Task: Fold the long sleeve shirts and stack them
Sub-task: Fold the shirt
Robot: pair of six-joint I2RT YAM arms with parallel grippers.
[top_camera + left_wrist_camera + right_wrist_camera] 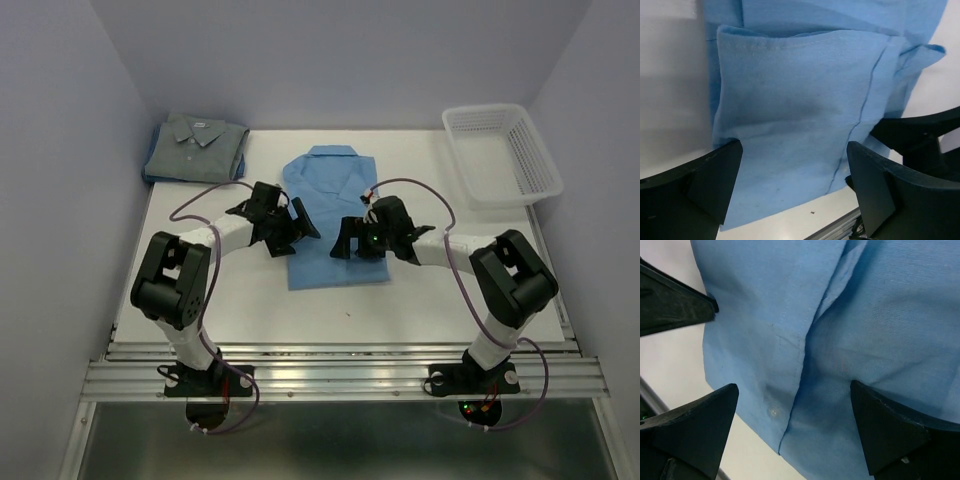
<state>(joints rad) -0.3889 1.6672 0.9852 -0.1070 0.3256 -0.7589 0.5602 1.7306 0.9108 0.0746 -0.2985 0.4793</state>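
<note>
A light blue long sleeve shirt point(335, 190) lies folded in the middle of the white table point(420, 300), collar toward the back. A grey long sleeve shirt point(195, 148) lies folded at the back left corner. My left gripper point(291, 228) hovers open over the blue shirt's left edge, nothing between its fingers; the left wrist view shows the folded blue shirt point(800, 115) below. My right gripper point(352, 238) hovers open over the blue shirt's lower right part, with the buttoned placket of the blue shirt point(840, 340) under it in the right wrist view.
A white plastic mesh basket point(500, 152) stands at the back right of the table. Purple-grey walls close in the left, right and back sides. A metal rail point(340, 375) runs along the near edge by the arm bases.
</note>
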